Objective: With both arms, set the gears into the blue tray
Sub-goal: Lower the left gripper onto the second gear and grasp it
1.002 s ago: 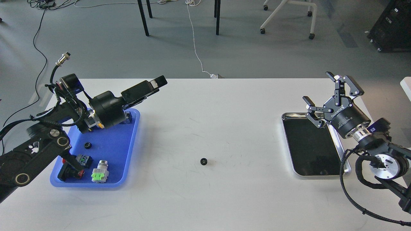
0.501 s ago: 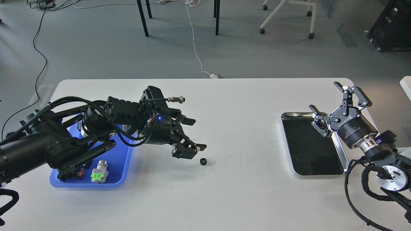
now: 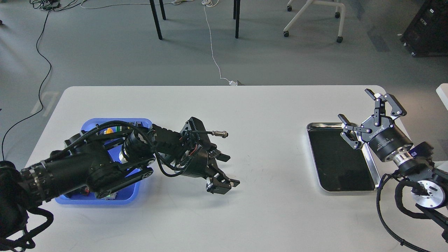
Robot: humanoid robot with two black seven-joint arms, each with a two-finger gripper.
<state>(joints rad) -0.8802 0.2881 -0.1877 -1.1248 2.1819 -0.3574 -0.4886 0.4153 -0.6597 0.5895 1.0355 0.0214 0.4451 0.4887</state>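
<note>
The blue tray [image 3: 91,123] sits at the table's left, and my left arm lies across most of it. From there the arm reaches toward the table's middle. My left gripper [image 3: 229,170] is low over the tabletop with its two fingers apart. No gear shows: the spot between and under those fingers is covered by the gripper, and the arm hides the tray's floor. My right gripper [image 3: 354,106] hovers open and empty above the far right corner of the steel tray [image 3: 341,159].
Coloured push-button switches [image 3: 110,130] peek out at the blue tray's far edge behind the arm. The steel tray's dark floor holds nothing. A cable with a metal plug [image 3: 218,133] sticks out from the left wrist. Chairs and cables lie on the floor beyond the table.
My left arm has swung to the right and come down over the loose gear, which is now hidden. The right gripper shifted slightly right, then held still.
</note>
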